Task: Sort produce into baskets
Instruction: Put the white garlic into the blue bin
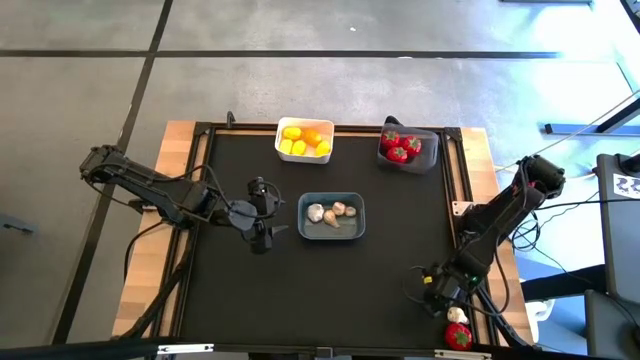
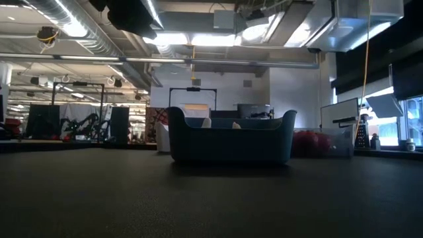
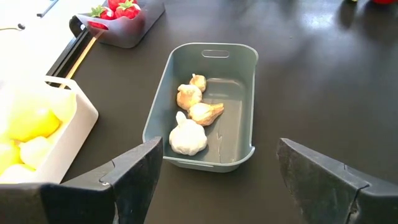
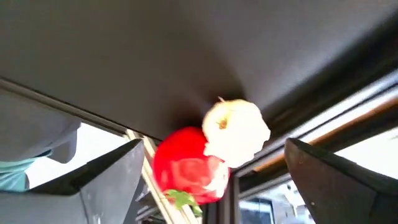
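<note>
Yellow and orange pieces (image 1: 303, 141) already gathered in the white basket (image 1: 304, 157) at the far edge of the counter (image 1: 380, 270). Red pieces with green tops (image 1: 399, 147) collected in the dark grey basket (image 1: 432, 159) just beside it to the right. Four garlic-like bulbs (image 3: 191, 115) lying in the blue-grey basket (image 3: 239, 127) near the middle, one large whitish bulb closest to the left tool (image 3: 217, 180).

Most of the sorting done, judging by the filled baskets and the bare black mat between them. Two strays left: a red piece (image 1: 458, 336) and a whitish bulb (image 1: 457, 315), touching each other at the near right corner, seemingly off the mat on the counter's rim. From the right wrist view, both sit directly ahead of the right tool (image 4: 211, 165), its fingers spread wide and holding nothing.

Left tool hovering just left of the blue-grey basket, fingers likewise wide apart and empty.

Remaining work, by this reading: bulb to the blue-grey basket, red piece to the dark grey one. Awkward reach likely, given the pair's spot against the frame edge.
</note>
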Available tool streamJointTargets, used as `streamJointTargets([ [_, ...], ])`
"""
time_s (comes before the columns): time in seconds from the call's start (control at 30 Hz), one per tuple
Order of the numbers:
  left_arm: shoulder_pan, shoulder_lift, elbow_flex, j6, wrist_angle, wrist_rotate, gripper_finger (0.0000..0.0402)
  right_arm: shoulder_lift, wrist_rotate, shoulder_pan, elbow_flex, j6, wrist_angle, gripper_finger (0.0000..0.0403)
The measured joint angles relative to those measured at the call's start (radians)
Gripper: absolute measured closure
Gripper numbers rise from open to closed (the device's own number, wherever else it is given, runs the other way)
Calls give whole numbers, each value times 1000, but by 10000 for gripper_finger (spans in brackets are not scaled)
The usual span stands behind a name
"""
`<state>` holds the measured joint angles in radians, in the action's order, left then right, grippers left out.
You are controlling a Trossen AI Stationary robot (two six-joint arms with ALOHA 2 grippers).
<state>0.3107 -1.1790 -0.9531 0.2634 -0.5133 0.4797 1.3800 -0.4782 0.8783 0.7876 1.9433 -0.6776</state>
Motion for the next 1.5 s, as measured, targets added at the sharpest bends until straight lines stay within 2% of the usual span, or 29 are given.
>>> streamJointTargets([
  [0.27,0,0,0,0,0,0,91,20,-51,-1,-24,28,23,17],
  [0.43,0,0,0,0,0,0,91,103,-170,-1,-24,14,62,17],
  [0.87,0,0,0,-1,0,0,91,208,-193,-1,-24,-14,99,26],
  [1.0,0,0,0,1,0,0,91,227,-195,-1,-24,-17,108,66],
  [1.33,0,0,0,2,0,0,91,229,-190,-1,-24,-44,101,198],
  [1.5,0,0,0,3,0,0,91,229,-187,-2,-24,-102,101,243],
])
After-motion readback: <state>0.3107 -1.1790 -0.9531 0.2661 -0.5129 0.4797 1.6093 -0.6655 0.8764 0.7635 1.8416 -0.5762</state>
